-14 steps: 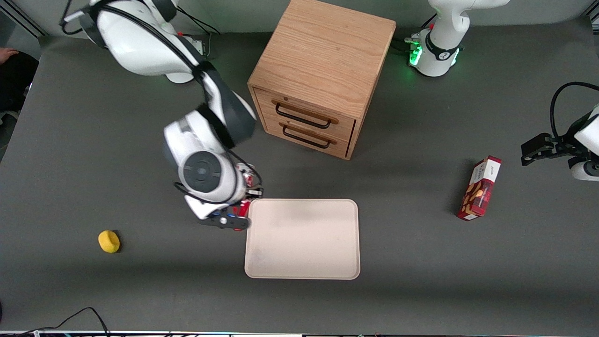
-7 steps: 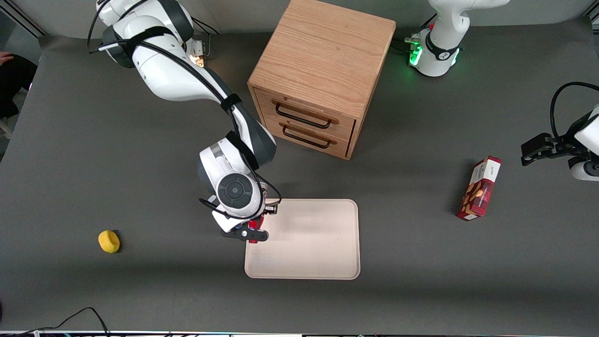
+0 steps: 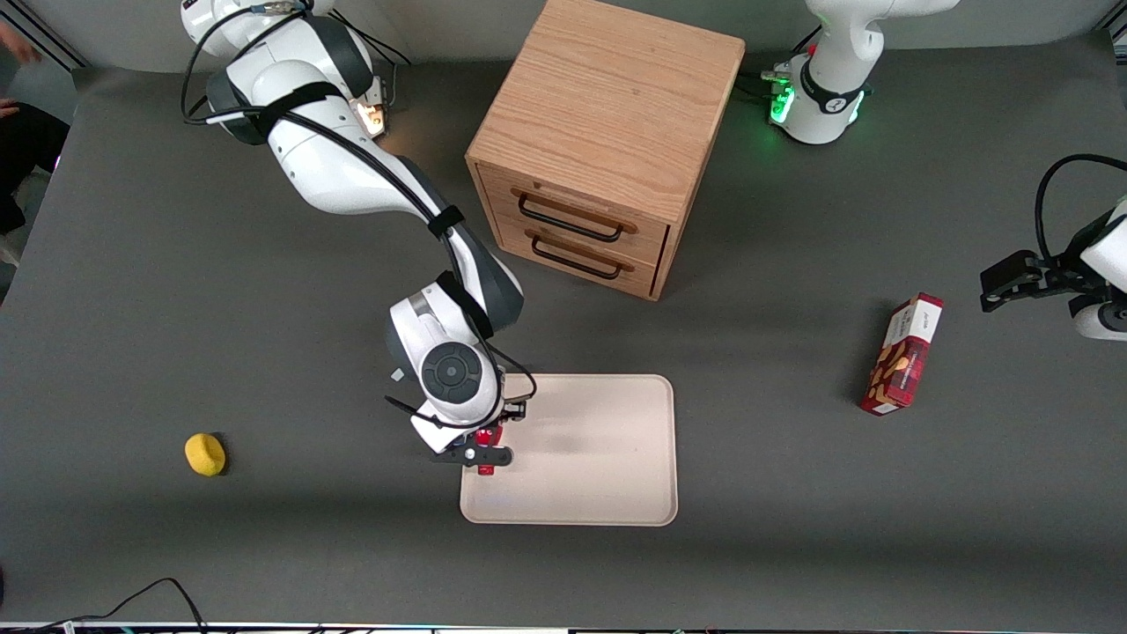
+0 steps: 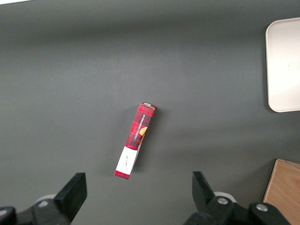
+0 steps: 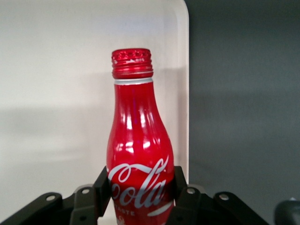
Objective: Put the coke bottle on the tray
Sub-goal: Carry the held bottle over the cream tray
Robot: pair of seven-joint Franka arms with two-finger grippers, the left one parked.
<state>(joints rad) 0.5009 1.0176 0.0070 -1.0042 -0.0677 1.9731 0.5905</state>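
Observation:
My right gripper (image 3: 482, 453) is shut on the coke bottle (image 5: 138, 140), a slim red bottle with white script and a red cap. Both black fingers (image 5: 180, 194) press against the bottle's lower body. In the front view only a small red part of the coke bottle (image 3: 485, 438) shows under the wrist. It hangs over the cream-beige tray (image 3: 607, 458), just inside the tray's edge toward the working arm's end. The tray (image 5: 56, 93) fills the background around the bottle in the right wrist view.
A wooden two-drawer cabinet (image 3: 607, 141) stands farther from the front camera than the tray. A red-and-white snack box (image 3: 902, 354) lies toward the parked arm's end. A small yellow object (image 3: 205, 454) sits toward the working arm's end.
The right arm has carried the coke bottle from just outside the tray's edge to above the tray, a little nearer the front camera. The gripper stayed shut on it.

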